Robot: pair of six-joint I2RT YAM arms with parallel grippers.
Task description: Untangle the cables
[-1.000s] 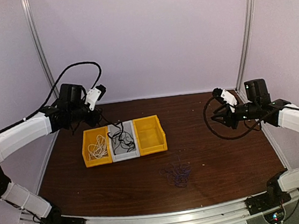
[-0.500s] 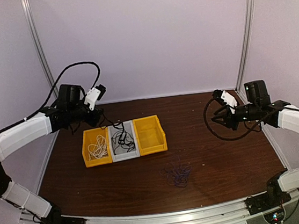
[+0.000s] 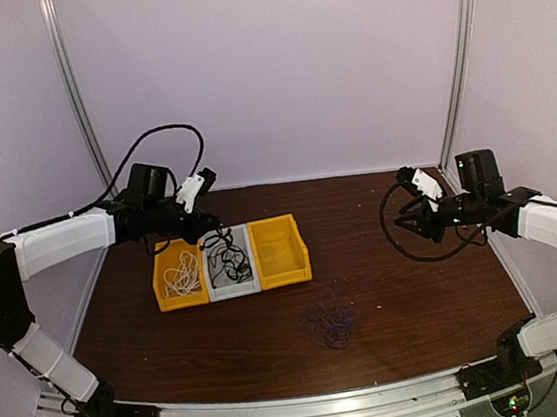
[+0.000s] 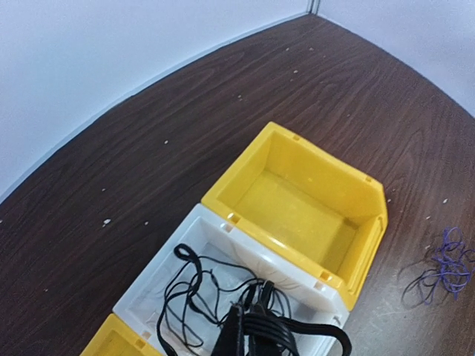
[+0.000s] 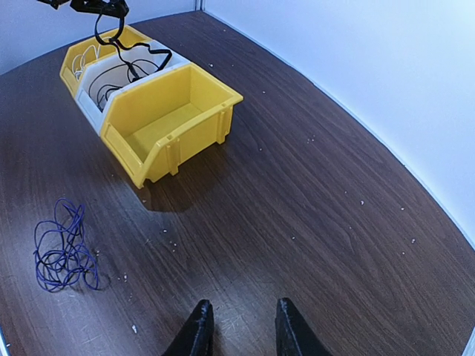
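Judging progress, I'd say two-thirds: white cable (image 3: 178, 275) binned, left gripper (image 4: 249, 319) pinching the black cable (image 4: 194, 285) above the white bin (image 4: 165, 261), dark blue cable (image 5: 63, 252) loose ahead-left of my right gripper (image 5: 239, 326), its jaws spread, empty.

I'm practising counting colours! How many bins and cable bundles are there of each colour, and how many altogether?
Yellow plastic bins: 2
White plastic bin: 1
White cable bundle: 1
Black cable bundle: 1
Dark blue cable bundle: 1
Total: 6
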